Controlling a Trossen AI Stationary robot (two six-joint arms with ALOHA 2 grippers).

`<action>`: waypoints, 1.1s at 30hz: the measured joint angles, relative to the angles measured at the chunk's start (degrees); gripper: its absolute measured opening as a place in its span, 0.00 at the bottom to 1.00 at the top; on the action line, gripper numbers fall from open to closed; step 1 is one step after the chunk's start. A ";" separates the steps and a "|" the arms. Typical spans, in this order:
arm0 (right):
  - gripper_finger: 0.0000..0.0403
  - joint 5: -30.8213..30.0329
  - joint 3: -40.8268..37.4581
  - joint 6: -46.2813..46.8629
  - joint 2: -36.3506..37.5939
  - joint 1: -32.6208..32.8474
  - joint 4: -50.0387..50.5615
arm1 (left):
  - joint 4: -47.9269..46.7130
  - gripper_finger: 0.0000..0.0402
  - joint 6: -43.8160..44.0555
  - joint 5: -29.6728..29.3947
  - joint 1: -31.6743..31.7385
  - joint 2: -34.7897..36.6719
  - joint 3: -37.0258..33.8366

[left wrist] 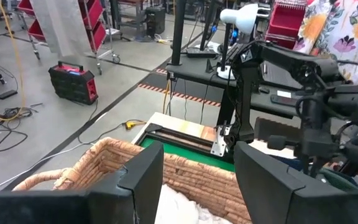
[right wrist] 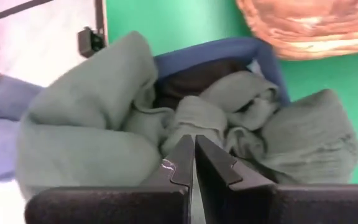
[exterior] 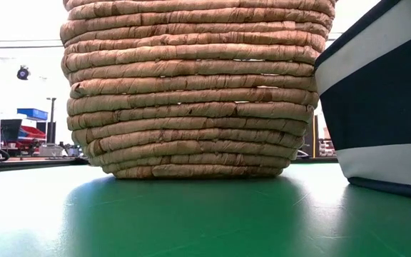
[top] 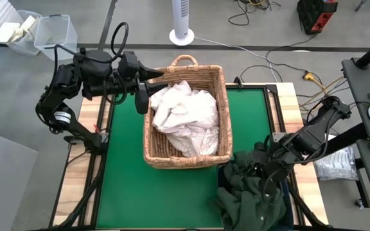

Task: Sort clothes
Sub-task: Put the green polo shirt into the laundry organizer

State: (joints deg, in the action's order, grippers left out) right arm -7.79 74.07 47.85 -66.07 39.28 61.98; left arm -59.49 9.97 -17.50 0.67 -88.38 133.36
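Note:
A tan wicker basket (top: 149, 138) stands mid-table on the green mat and holds white clothes (top: 185, 115). My left gripper (top: 148, 88) hovers open above the basket's left rim, with nothing between its fingers (left wrist: 142, 177). At the near right, dark green clothes (top: 252, 196) are heaped in a dark blue bin (right wrist: 229, 50) and spill over its rim. My right gripper (right wrist: 194, 162) hangs over this heap, slanting down, shut with no cloth between its fingers. The low view shows the basket's wall (exterior: 191, 93) and the bin's side (exterior: 384, 107).
Bare green mat (top: 124, 173) lies left of the basket and in front of it. The table's metal frame and wooden edges (top: 294, 109) run along both sides. Plastic containers, a fan and cables are on the floor beyond the far edge.

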 joint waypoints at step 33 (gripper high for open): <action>0.02 14.21 6.53 -18.95 -22.24 0.57 -14.41 | -2.05 0.44 -3.45 -1.03 0.11 -0.40 0.00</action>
State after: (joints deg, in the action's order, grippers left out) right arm 6.42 80.60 28.91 -88.31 39.85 47.57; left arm -61.54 6.52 -18.52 0.78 -88.78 133.36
